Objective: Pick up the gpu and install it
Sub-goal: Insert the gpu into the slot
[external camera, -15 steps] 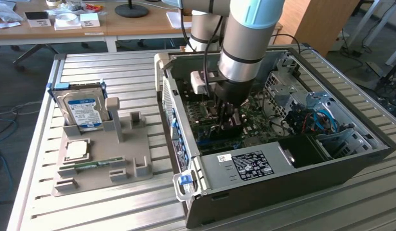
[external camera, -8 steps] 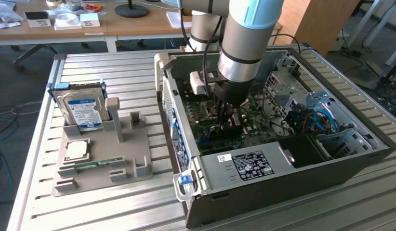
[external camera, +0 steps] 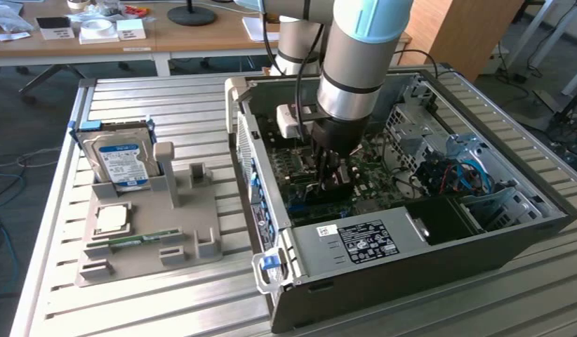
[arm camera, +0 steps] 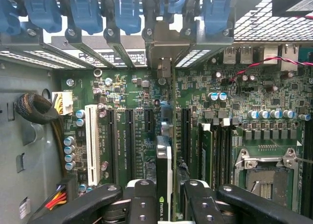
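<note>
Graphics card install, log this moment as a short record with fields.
gripper: inside the open computer case, above the motherboard
held item: graphics card, edge-on between the fingers
card position: upright, bracket toward the rear slot openings
stand beside the case: hard drive, memory stick
processor socket: empty

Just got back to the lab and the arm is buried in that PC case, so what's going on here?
The robot arm has reached down into the open computer case. Its hand is shut on the gpu, held on edge over the motherboard among the expansion slots, its metal bracket toward the case's rear slot openings. On the grey parts tray beside the case, the hard drive stands in its holder.
</note>
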Available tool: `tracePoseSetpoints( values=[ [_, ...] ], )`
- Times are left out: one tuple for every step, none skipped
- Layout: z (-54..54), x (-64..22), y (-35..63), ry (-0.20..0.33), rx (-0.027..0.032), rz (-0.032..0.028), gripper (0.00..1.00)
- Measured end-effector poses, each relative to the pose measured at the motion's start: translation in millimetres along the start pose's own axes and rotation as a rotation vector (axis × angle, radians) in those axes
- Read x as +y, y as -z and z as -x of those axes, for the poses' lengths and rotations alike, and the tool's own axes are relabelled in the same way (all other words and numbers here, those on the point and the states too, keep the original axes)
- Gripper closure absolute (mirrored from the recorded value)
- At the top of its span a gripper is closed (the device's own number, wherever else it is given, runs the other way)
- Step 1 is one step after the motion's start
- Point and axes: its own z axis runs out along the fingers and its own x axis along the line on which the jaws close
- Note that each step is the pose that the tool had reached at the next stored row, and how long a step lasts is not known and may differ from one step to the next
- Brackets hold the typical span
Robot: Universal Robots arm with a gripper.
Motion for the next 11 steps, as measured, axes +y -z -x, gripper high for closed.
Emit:
tracePoseSetpoints(
  values=[
    [0.0,0.0,0.0,0.000,0.0000,0.0000,0.74],
    [0.0,0.0,0.0,0.000,0.0000,0.0000,0.74],
    [0.0,0.0,0.0,0.000,0.0000,0.0000,0.74],
    [0.0,0.0,0.0,0.000,0.0000,0.0000,0.74],
    [0.0,0.0,0.0,0.000,0.0000,0.0000,0.74],
    [0.2,0.0,-0.8,0.000,-0.0022,-0.0008,0.74],
    [0.1,0.1,-0.6,0.000,-0.0012,-0.0005,0.73],
    [0.1,0.0,-0.5,0.000,-0.0009,-0.0006,0.67],
    [0.0,0.1,-0.1,0.000,-0.0002,-0.0001,0.67],
    [0.0,0.0,0.0,0.000,0.0000,-0.0001,0.61],
    [0.0,0.0,-0.1,0.000,-0.0001,-0.0001,0.55]
  ],
)
